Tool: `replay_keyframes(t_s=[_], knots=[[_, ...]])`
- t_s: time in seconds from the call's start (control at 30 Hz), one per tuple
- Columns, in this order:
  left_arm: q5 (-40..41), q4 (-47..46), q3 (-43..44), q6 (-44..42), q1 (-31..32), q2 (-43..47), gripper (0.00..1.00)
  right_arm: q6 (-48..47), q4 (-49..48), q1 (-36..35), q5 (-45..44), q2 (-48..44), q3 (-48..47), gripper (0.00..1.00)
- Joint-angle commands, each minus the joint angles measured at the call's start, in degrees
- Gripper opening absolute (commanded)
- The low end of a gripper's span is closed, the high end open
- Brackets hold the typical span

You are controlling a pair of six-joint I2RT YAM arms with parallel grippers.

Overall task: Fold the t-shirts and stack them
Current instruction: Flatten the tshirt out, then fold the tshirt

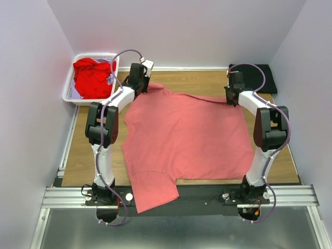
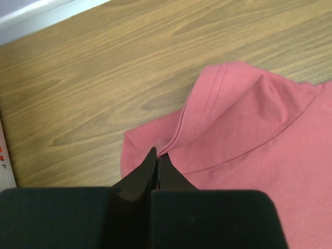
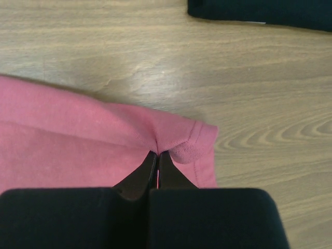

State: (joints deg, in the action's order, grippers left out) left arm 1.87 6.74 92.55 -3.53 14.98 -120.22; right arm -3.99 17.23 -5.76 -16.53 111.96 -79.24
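A pink t-shirt [image 1: 181,142] lies spread flat on the wooden table, one sleeve hanging over the near edge. My left gripper [image 1: 147,85] is shut on its far left corner; the left wrist view shows the jaws [image 2: 156,154] pinching a hemmed fold of the pink t-shirt [image 2: 249,129]. My right gripper [image 1: 232,98] is shut on its far right corner; the right wrist view shows the jaws [image 3: 157,154] pinching the pink t-shirt [image 3: 78,135] by its hem. A crumpled red t-shirt [image 1: 92,77] lies in the white basket [image 1: 70,88].
The white basket stands at the table's far left corner. A folded black garment [image 1: 257,77] lies at the far right, also showing in the right wrist view [image 3: 259,11]. Bare wooden table [image 1: 197,83] lies beyond the shirt. White walls enclose three sides.
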Motion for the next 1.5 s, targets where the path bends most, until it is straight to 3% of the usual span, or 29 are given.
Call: replay_keyframes(t_s=[0.0, 0.27, 0.77, 1.1, 1.47], knots=[[-1.1, -2.3, -0.4, 2.0, -0.1, 3.5, 0.0, -0.7, -2.9, 0.7, 1.2, -0.2, -1.6, 0.01], [4.2, 6.1, -6.0, 5.3, -0.1, 10.2, 0.0, 2.4, -2.9, 0.8, -3.1, -5.4, 4.0, 0.01], [3.8, 13.9, -18.5, 11.0, 0.0, 25.8, 0.0, 9.0, 2.5, 0.8, -9.0, -20.3, 16.7, 0.0], [2.6, 17.0, -26.6, 12.6, -0.1, 35.6, 0.0, 12.2, 7.1, 0.8, -9.3, -21.6, 18.9, 0.01], [0.4, 15.2, -37.5, 15.3, 0.0, 38.7, 0.0, 16.5, 8.0, 0.8, -6.3, -16.9, 21.3, 0.0]])
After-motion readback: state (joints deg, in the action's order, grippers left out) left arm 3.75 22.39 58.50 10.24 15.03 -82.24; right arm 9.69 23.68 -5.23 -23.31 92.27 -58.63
